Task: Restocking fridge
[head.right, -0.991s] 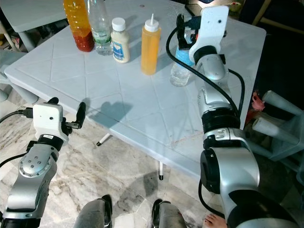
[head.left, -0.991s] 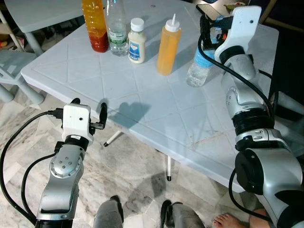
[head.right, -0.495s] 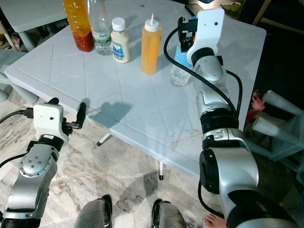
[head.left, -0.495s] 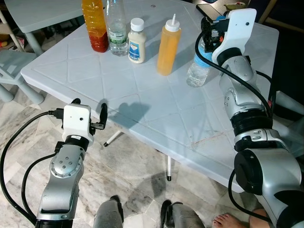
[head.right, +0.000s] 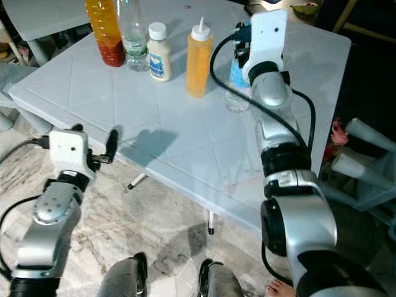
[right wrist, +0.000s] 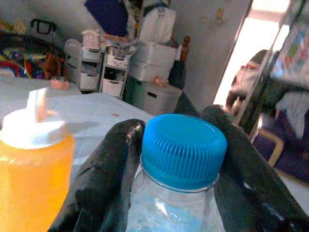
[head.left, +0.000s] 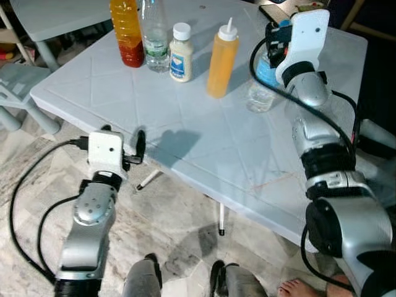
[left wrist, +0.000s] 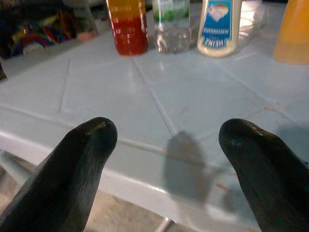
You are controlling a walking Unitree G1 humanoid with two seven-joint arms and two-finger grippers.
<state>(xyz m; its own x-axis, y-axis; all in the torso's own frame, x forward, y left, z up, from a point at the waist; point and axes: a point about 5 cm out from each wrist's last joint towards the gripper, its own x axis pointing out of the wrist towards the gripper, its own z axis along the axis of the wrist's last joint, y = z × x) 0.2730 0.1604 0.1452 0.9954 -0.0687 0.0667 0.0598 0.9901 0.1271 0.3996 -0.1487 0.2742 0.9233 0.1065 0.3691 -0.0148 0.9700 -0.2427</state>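
A clear water bottle (head.left: 260, 98) with a blue cap (right wrist: 183, 145) stands on the white plastic table (head.left: 185, 124) at its far right. My right gripper (head.left: 273, 38) is around the bottle's top, its black fingers (right wrist: 108, 179) pressed against both sides of the cap. Left of it stand an orange squeeze bottle (head.left: 221, 59), a small mayonnaise bottle (head.left: 180, 52), a clear green-labelled bottle (head.left: 154, 34) and an orange-red juice bottle (head.left: 129, 31). My left gripper (head.left: 122, 133) hangs open just off the table's near edge, holding nothing.
A pale plastic chair (head.left: 18, 86) stands to the left of the table. A person's bare foot (head.left: 297, 288) rests on the marble floor at the lower right. Dark objects lie at the table's far right corner.
My right gripper has closed in around the water bottle's cap. My left arm has barely moved. The bottle stands where it was.
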